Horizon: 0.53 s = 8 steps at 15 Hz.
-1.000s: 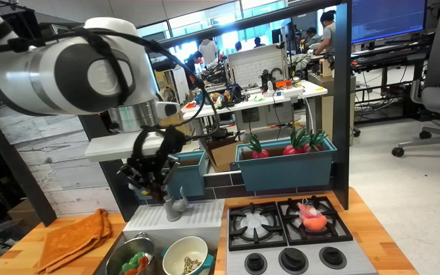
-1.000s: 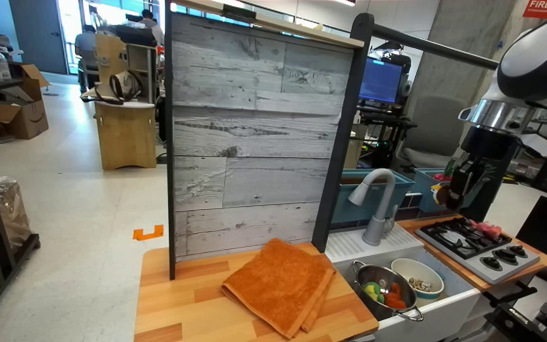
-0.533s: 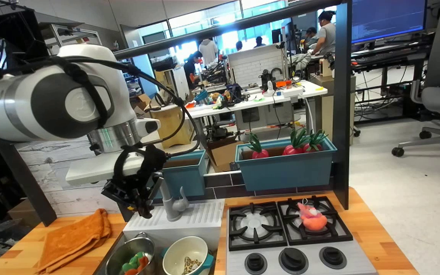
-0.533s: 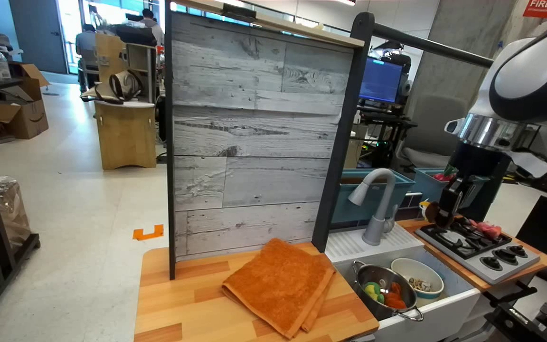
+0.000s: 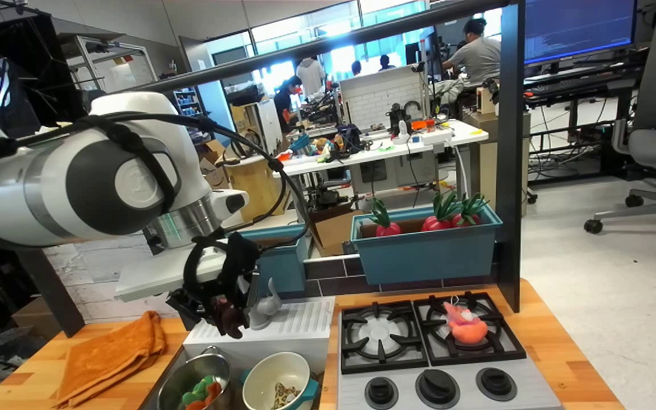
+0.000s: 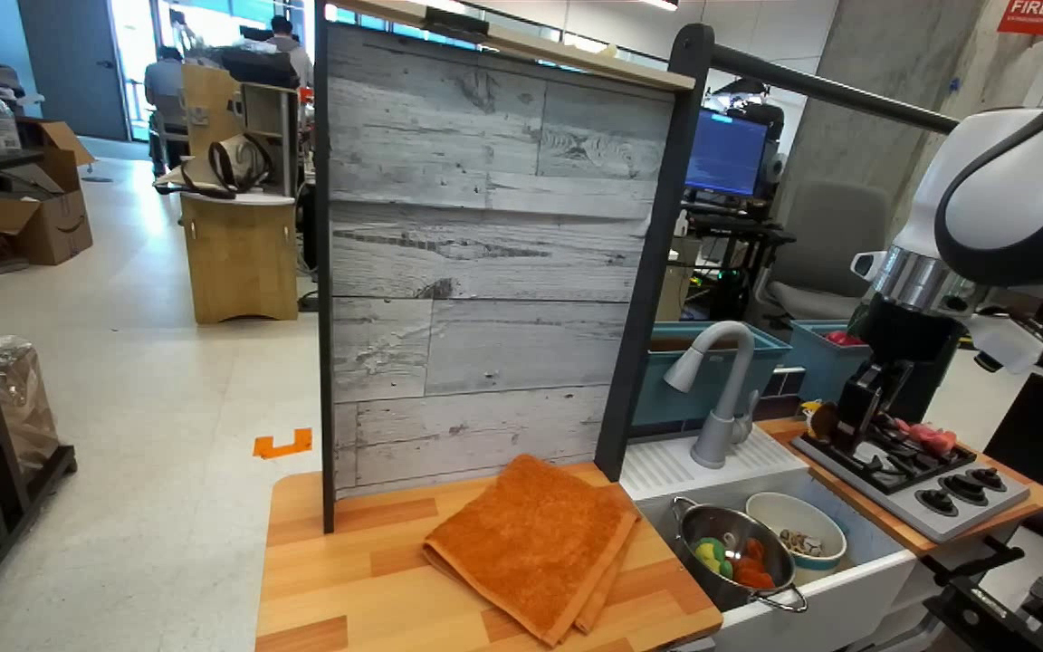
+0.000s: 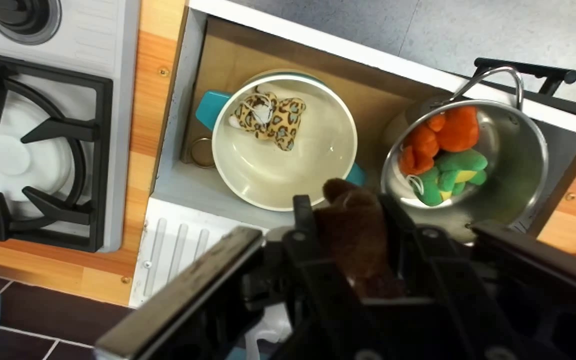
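My gripper [image 7: 346, 202] has a dark brown plush toy [image 7: 353, 230] between its fingers; the toy fills the space and reaches back towards the palm. In an exterior view a yellow and white patch shows on that toy [image 6: 811, 409]. The gripper hangs over the sink, about above the cream pot. Beyond the fingertips in the wrist view stand a cream pot [image 7: 318, 155] with teal handles, holding a leopard-spotted toy [image 7: 280, 120], and a steel pot [image 7: 513, 165] holding an orange toy [image 7: 460, 130] and a green toy [image 7: 460, 167].
A grey faucet [image 6: 728, 389] rises close to the gripper. Beside the sink is a stove [image 5: 356, 387] with a pink toy [image 5: 469, 331] on a burner. Blue planters [image 5: 430, 259] hang behind. An orange towel [image 6: 531, 543] lies on the counter by a wood-look panel [image 6: 485, 353].
The arm has come down with the brown toy, first shifting away from the planters' side, then slightly back. The pots, their toys and the towel stay put. A person in the background has moved.
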Each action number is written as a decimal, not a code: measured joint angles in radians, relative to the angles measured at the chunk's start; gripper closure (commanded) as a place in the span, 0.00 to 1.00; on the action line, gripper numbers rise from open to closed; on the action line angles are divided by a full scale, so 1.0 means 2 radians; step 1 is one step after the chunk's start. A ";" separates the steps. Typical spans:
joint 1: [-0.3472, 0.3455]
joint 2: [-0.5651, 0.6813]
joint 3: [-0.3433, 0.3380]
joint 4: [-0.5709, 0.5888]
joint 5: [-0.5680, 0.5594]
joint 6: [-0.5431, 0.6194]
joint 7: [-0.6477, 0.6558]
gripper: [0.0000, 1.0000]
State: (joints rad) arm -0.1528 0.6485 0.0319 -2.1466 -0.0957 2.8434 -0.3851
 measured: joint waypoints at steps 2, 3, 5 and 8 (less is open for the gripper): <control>-0.002 0.000 0.001 0.001 0.001 0.000 0.000 0.19; -0.005 0.001 0.001 0.002 0.001 0.000 0.001 0.11; -0.014 0.001 0.001 0.007 0.002 -0.001 0.002 0.00; -0.037 0.001 -0.003 0.020 0.004 -0.007 0.009 0.00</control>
State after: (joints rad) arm -0.2266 0.6498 0.0253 -2.1068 -0.0877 2.8299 -0.3665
